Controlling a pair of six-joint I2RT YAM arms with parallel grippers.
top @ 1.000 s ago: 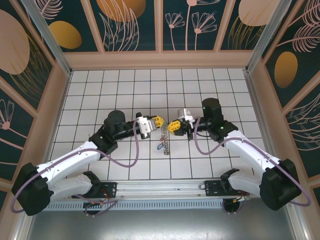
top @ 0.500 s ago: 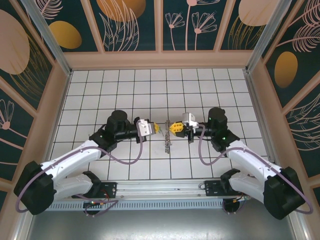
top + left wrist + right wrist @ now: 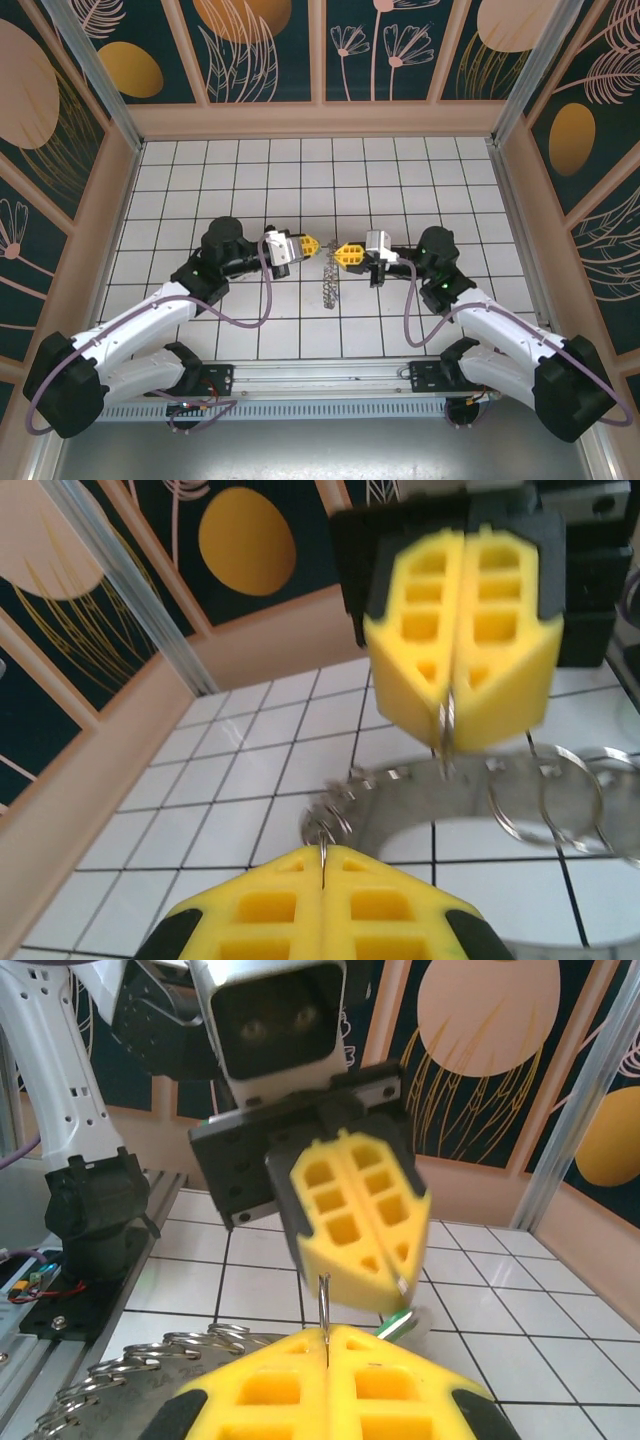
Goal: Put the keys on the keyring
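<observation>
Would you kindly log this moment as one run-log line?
left hand: shut on green key | right hand: shut on keyring | keyring: hanging between facing hands | green key: in left hand

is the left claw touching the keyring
Not touching. The left wrist view shows the left claw shut on the thin key, with the keyring beyond it.
</observation>
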